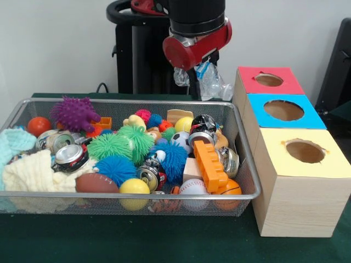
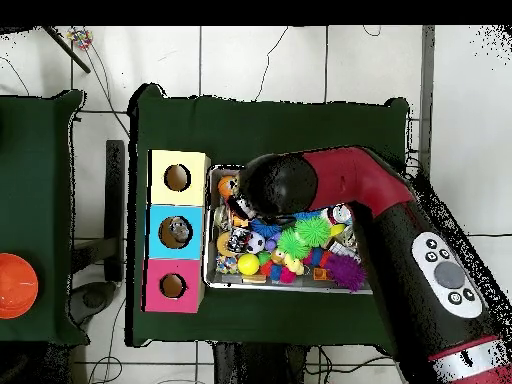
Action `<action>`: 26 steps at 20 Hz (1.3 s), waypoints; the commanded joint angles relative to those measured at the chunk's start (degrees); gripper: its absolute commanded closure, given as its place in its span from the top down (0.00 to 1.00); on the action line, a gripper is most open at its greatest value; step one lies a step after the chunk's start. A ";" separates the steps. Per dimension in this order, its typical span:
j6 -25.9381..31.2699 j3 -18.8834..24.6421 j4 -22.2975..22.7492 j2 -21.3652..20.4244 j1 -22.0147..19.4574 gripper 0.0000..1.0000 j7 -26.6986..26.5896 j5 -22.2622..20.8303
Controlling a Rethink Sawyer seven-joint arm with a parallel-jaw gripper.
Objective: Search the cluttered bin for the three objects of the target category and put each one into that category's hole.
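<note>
The silver wire-mesh bin [image 1: 131, 196] sits on the green table, packed with clutter: crushed cans [image 1: 68, 156], spiky balls [image 1: 109, 145], a football [image 1: 96, 182], a baseball [image 1: 193, 188], an orange brick [image 1: 209, 164] and cloths [image 1: 33, 172]. My gripper [image 1: 204, 70] hangs above the bin's back right corner, shut on a crumpled clear plastic bottle [image 1: 213, 85] held in the air. To the right stand three boxes with holes: red [image 1: 269, 80], blue [image 1: 283, 110] and yellow [image 1: 305, 150]. In the overhead view the arm [image 2: 330, 185] covers much of the bin [image 2: 212, 230] and hides the gripper.
In the overhead view the boxes line up left of the bin: yellow [image 2: 178, 177], blue [image 2: 177, 231], red [image 2: 173, 285]. Something grey shows inside the blue hole. An orange round object [image 2: 15, 285] lies on a separate green table at far left.
</note>
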 commanded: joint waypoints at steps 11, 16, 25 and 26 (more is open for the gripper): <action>-6.16 -9.95 1.35 -1.39 6.10 0.00 12.56 2.07; -6.91 -10.75 1.52 -1.15 6.57 0.00 12.15 2.70; -11.90 -14.09 4.41 -1.11 10.15 0.00 17.36 2.97; -12.29 -14.44 5.12 -1.50 10.60 0.00 17.66 3.13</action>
